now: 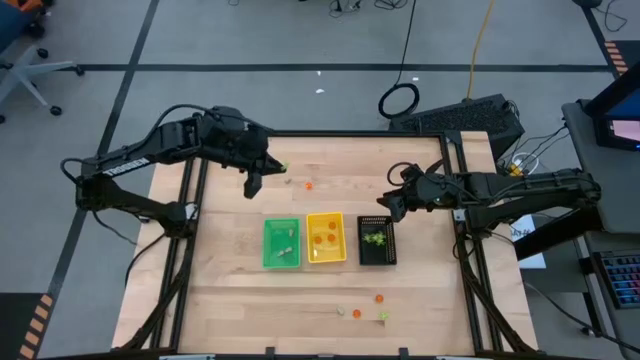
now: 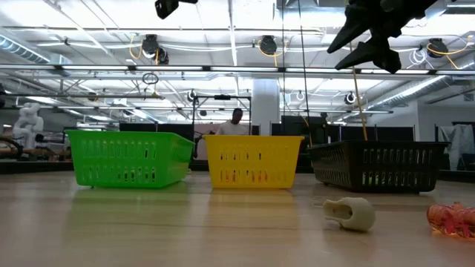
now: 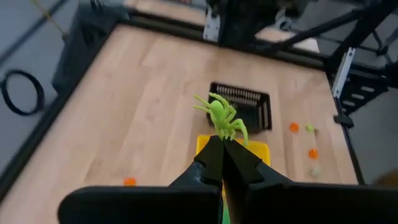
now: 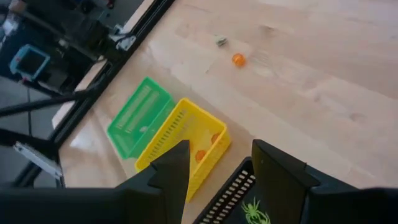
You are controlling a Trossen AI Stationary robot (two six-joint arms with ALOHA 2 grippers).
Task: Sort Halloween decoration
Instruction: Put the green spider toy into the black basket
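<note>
You've got the wooden table point(image 1: 230, 290) filling the middle of the high view, grey floor all round. Three trays sit at centre: green tray point(image 1: 281, 243), yellow tray point(image 1: 326, 237), black tray point(image 1: 377, 241). In the low view a person stands far behind them under ceiling lights; not much more to make out.

Your left gripper point(image 3: 222, 144), upper left of the table, is pinched tight on a yellow-green spider point(image 3: 221, 116).

Your right gripper point(image 4: 219, 163) hangs over the black tray, jaws apart, nothing between them; another green spider point(image 4: 254, 210) lies inside, cut off by the frame edge.

Loose orange trinkets point(image 1: 380, 298) dot the lower table. A pale trinket point(image 2: 350, 211) lies nearest the low camera, its shape hard to read.
</note>
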